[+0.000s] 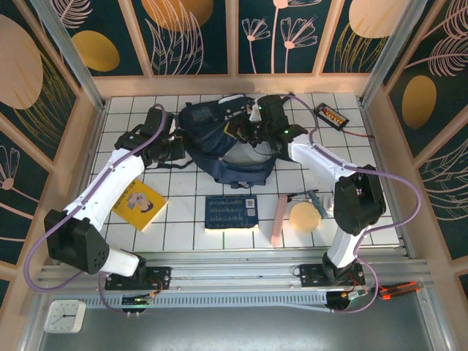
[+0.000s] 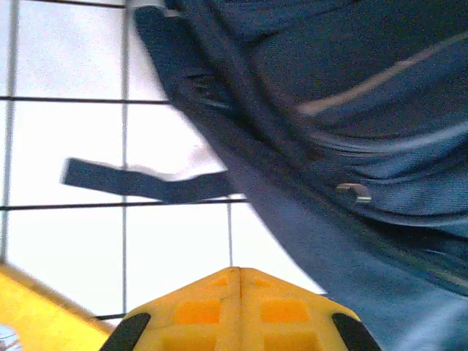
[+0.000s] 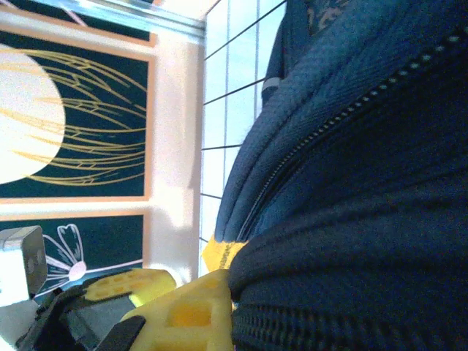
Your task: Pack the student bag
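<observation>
Navy student bag lies at your tabletop's far edge, long axis along that edge, with your left gripper pressed together beside its left end and your right gripper clamped on its fabric.

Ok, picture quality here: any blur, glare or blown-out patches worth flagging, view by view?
Top external: sharp and evenly lit, only soft shadows, the student bag clearly readable. Left wrist: soft all over, bag fabric smeared, white table tiles washed out. Right wrist: the bag sits very close, its zip fairly crisp, nearer fabric blurry, pale wall frame overexposed.
</observation>
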